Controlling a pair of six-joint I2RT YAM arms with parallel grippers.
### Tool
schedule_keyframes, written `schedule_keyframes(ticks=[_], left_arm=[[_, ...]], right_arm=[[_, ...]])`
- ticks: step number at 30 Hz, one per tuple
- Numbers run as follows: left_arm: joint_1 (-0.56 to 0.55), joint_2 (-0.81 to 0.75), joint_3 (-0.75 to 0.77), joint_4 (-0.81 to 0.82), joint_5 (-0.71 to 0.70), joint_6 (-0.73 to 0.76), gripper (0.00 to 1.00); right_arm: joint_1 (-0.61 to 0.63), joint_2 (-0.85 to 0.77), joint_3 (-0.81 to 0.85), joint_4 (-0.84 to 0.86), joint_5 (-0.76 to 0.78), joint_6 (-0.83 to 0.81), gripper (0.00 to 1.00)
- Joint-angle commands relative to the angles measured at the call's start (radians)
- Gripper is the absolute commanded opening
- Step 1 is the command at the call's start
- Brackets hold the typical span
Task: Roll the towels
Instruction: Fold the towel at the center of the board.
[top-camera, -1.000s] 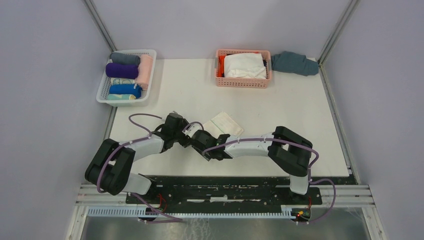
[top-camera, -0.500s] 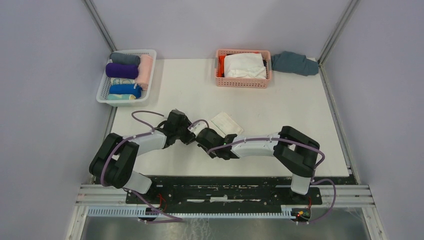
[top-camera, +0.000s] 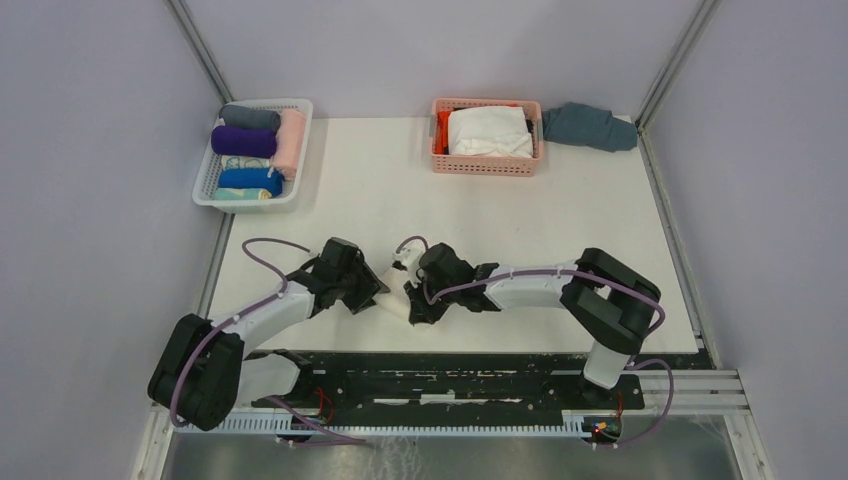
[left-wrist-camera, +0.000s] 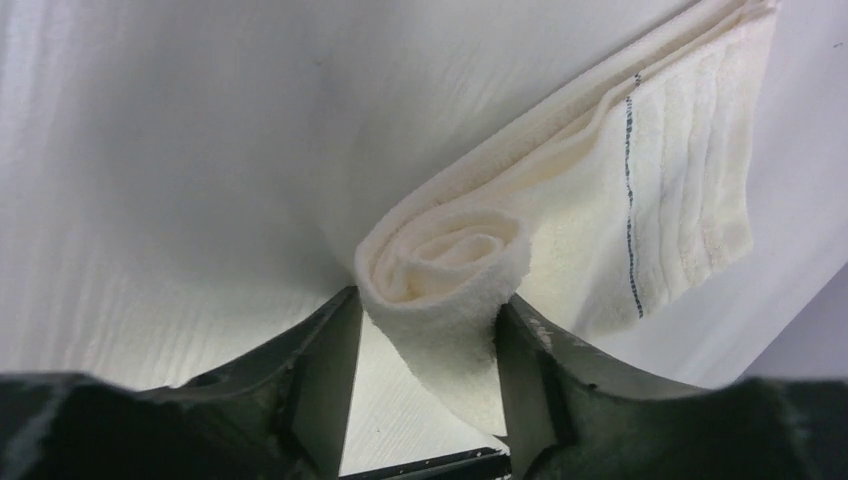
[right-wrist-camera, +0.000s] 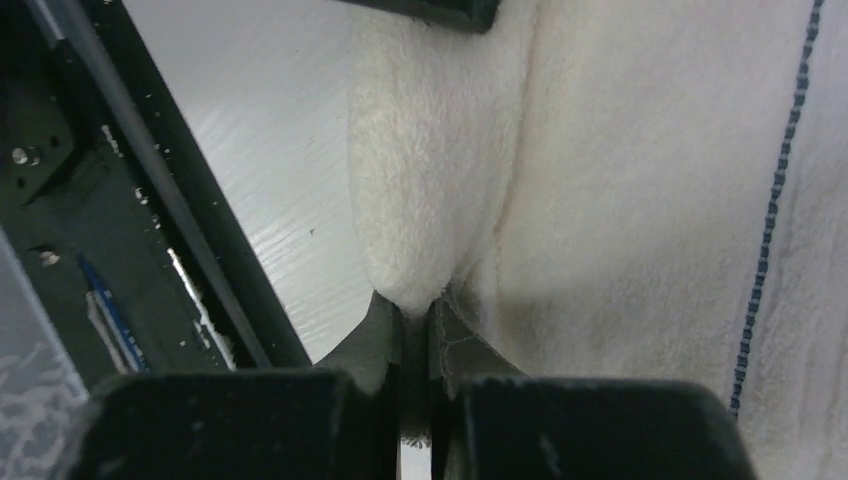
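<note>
- Purple terry at the far left: the purple towel (top-camera: 243, 141) lies rolled in the white basket (top-camera: 205, 190) at the back-left corner of the surface (top-camera: 560, 230). It is packed among other rolled cloths (top-camera: 250, 181) in grey, pink and blue.
- Nearer the front edge, left of centre, my left end effector (left-wrist-camera: 428, 325) is half closed around the rolled end of the cream towel (left-wrist-camera: 440, 265). One finger presses each side of the roll, and the spiral of layers faces my left wrist camera.
- That cream towel sits between my two arms, near the front edge of the surface and well apart from both baskets. Part of it is wound into a roll. The rest trails off flat to the right in the left wrist view, with a thin dark stitched line (left-wrist-camera: 630, 200) running across it.
- Just right of that, my right end effector (right-wrist-camera: 415, 312) is pinched almost fully closed on a fold of the same cream towel, and the pile bulges out above the fingertips.
- At the back, right of centre, the pink basket (top-camera: 487, 165) holds a white cloth (top-camera: 488, 130) with orange fabric (top-camera: 442, 130) at its left side.
- Just beside that basket, on its right, lies the teal-grey cloth (top-camera: 590, 125), bunched up at the back edge.
</note>
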Motion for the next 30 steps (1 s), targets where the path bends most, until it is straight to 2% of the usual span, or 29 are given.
schedule_keyframes(ticks=[1,5,12,15,19,23,27,28,30], left_arm=[[0.006,-0.075,0.008,-0.111,-0.107,-0.015,0.61],[0.007,-0.121,0.02,-0.088,-0.091,0.002,0.69],[0.006,-0.236,-0.021,-0.012,-0.027,0.027,0.74],[0.006,-0.294,-0.049,0.005,-0.015,0.026,0.76],[0.006,-0.336,-0.12,0.07,0.012,-0.011,0.77],[0.006,-0.28,-0.173,0.196,0.08,-0.059,0.76],[0.006,-0.172,-0.162,0.28,0.123,-0.077,0.76],[0.006,-0.15,-0.158,0.296,0.129,-0.078,0.75],[0.004,-0.112,-0.149,0.322,0.138,-0.083,0.74]], right_arm=[[-0.094,-0.002,-0.099,0.028,-0.277,0.106,0.02],[-0.176,0.042,-0.137,0.147,-0.443,0.2,0.03],[-0.289,0.149,-0.17,0.387,-0.651,0.407,0.04],[-0.329,0.183,-0.185,0.484,-0.699,0.499,0.03],[-0.362,0.23,-0.18,0.504,-0.722,0.549,0.03],[-0.376,0.276,-0.169,0.507,-0.74,0.582,0.04],[-0.38,0.307,-0.16,0.504,-0.74,0.6,0.05],[-0.381,0.31,-0.156,0.494,-0.737,0.601,0.09],[-0.381,0.313,-0.147,0.46,-0.73,0.588,0.09]])
